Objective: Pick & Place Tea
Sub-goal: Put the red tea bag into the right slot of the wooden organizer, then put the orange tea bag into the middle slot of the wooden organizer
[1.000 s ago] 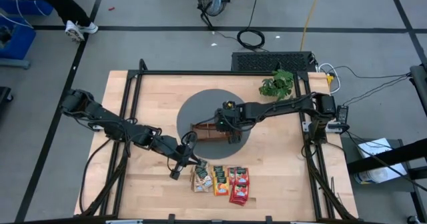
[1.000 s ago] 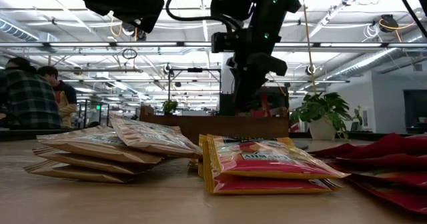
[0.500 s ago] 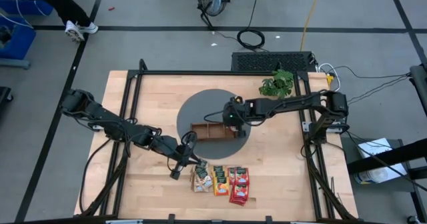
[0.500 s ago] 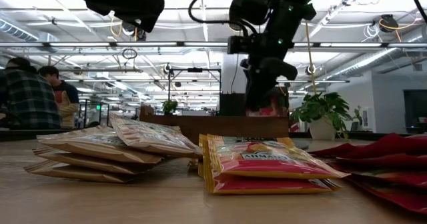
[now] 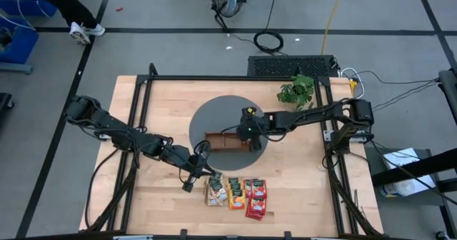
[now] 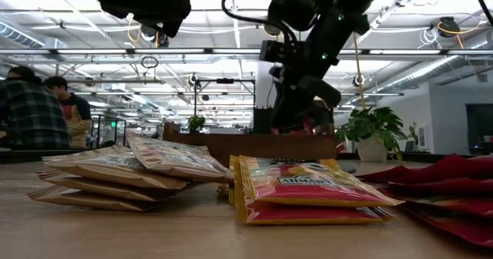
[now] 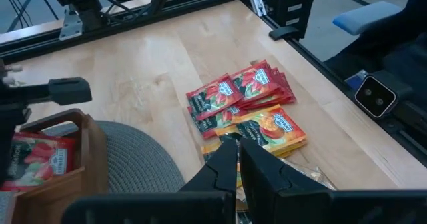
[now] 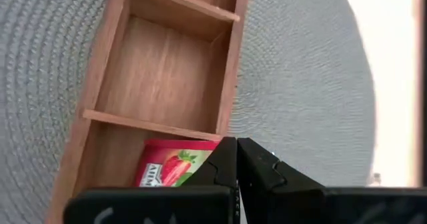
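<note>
The tea sachets lie in three flat piles near the table's near edge: pale tan (image 5: 216, 190) (image 6: 123, 174), orange-yellow (image 5: 235, 193) (image 6: 308, 186) and red (image 5: 255, 197) (image 7: 240, 94). One more red sachet (image 8: 170, 171) (image 7: 33, 161) lies in the right end compartment of the brown wooden tray (image 5: 223, 141) (image 8: 167, 84). My right gripper (image 8: 235, 147) (image 5: 248, 134) is shut and stands over that compartment, just above the sachet. My left gripper (image 7: 238, 151) (image 5: 196, 171) is shut and hovers just left of the tan pile. My right gripper points down into the tray's right end compartment with shut fingers, right beside the red sachet's edge (image 8: 200, 159). Nothing shows between the fingers. Whether their tips touch the sachet cannot be told.
The tray rests on a round grey mat (image 5: 214, 118) at the table's middle; its other two compartments (image 8: 180, 71) show bare wood. A potted plant (image 5: 296, 90) stands at the far right. A black frame (image 5: 143, 111) runs along the table's sides. People stand in the room beyond (image 6: 35, 109).
My right gripper stayed over the tray's right end, shifting and tipping a little. The left arm and the sachet piles stayed put.
</note>
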`<control>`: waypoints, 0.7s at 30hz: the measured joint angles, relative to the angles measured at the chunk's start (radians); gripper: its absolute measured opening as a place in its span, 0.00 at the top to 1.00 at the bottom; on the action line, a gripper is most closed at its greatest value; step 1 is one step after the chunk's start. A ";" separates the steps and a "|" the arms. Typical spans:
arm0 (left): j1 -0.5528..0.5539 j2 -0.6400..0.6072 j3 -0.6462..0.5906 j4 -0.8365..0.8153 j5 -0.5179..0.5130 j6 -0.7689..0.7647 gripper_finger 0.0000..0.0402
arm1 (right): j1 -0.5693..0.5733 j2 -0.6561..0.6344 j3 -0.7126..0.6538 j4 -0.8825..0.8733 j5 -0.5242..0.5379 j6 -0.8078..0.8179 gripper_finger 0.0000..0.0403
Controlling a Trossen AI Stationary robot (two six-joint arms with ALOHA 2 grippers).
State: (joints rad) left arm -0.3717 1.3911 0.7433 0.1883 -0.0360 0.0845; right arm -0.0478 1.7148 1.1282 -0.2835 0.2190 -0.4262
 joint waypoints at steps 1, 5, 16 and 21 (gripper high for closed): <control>0.000 0.000 0.000 0.000 0.000 0.000 0.94 | 0.005 -0.001 0.000 0.002 0.013 -0.003 1.00; 0.000 0.000 0.000 0.000 0.000 0.000 0.94 | 0.017 0.000 0.000 -0.004 0.015 0.015 1.00; 0.000 0.000 0.000 0.001 0.000 -0.001 0.94 | 0.017 -0.003 0.000 -0.020 0.019 0.072 0.90; 0.000 0.000 0.000 0.004 -0.001 0.005 0.94 | 0.019 -0.037 0.000 -0.028 0.073 0.074 0.80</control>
State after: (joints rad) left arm -0.3717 1.3911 0.7433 0.1925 -0.0368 0.0893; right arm -0.0288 1.6777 1.1282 -0.3119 0.2918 -0.3523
